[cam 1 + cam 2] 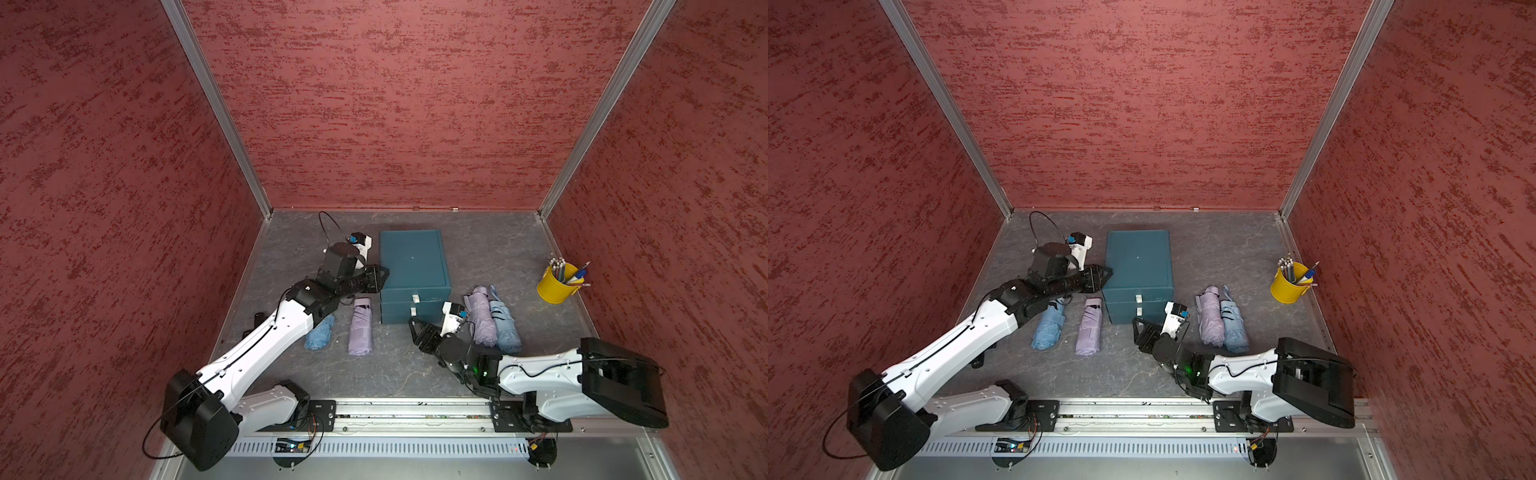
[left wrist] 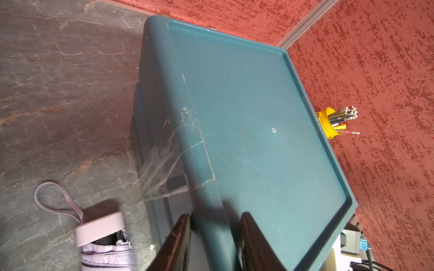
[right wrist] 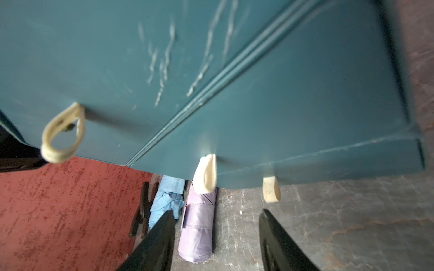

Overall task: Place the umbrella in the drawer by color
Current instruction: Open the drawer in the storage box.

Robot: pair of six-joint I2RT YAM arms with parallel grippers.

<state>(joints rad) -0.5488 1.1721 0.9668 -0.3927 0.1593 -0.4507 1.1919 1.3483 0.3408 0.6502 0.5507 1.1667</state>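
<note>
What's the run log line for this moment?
left gripper: clamped on cabinet | right gripper: open, facing pulls | drawers: shut | umbrellas: four on table, none held

I can read no text, label or number anywhere from here. The teal drawer unit (image 1: 413,262), its cream pull tabs (image 3: 206,174) and the yellow pencil cup (image 1: 555,286) look unmarked.

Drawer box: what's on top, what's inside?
Drawer box top: bare, except the left gripper, whose jaws pinch its edge. Inside: hidden, because the drawers are shut.
</note>
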